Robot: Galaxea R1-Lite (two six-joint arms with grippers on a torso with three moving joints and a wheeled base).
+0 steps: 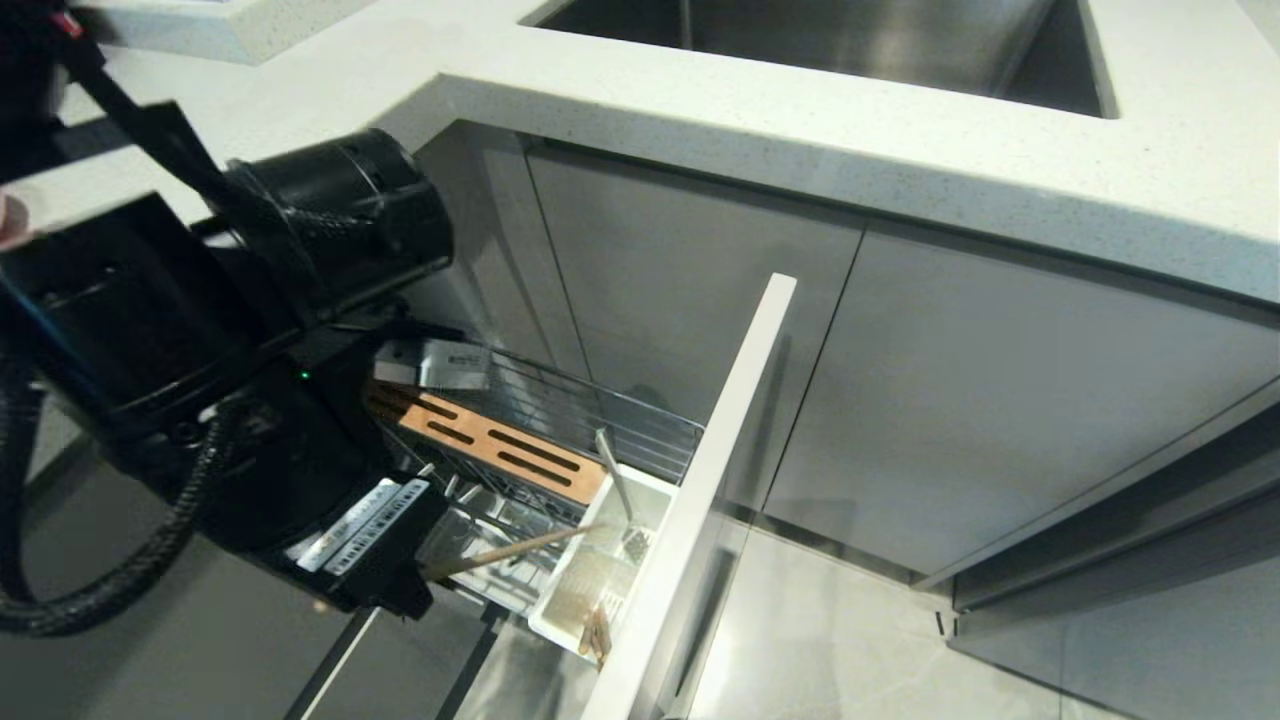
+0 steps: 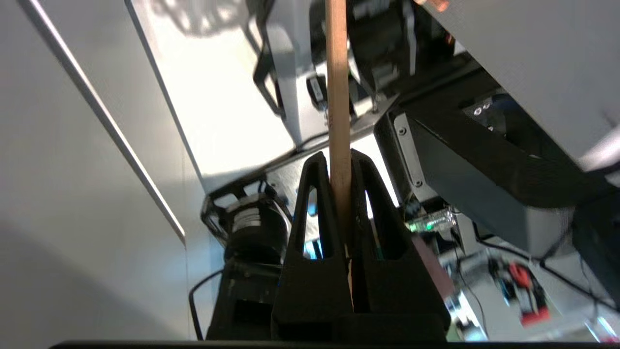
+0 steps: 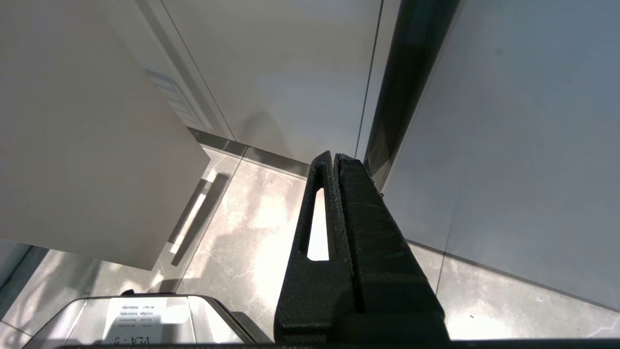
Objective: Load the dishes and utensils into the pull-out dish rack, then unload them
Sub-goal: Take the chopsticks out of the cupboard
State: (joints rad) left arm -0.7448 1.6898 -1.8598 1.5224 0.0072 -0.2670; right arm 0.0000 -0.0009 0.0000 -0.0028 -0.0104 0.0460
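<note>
The left hand is clamping a slim light-brown wooden chopstick between its two black fingers, which are pressed tight on either side of the stick; in the head view the same chopstick is sticking out from the hand over the pulled-out chrome wire dish rack, its free end pointing towards the white plastic utensil caddy at the rack's front end, just behind the pale grey cabinet front. One stick, not the pair, is being held. Something brown, perhaps the other chopstick, is showing at the caddy's near corner. A slim silver metal spoon is standing tilted in the caddy, handle up, beside the slotted wooden strip running along the rack. A chopstick is light, stiff and smooth, so it is likely to pivot or slide in a narrow pinch; the hold here is sitting near one end, leaving a long free length that will swing with any wrist turn, and a grip nearer the middle would steady it more. It is not fragile, but its thin tip could catch on the wires or caddy slots. The spoon would be heavier at the bowl and slippery, best taken by the handle's upper part. The right hand is hanging idle near the floor by the cabinets, its fingers closed together on nothing.
</note>
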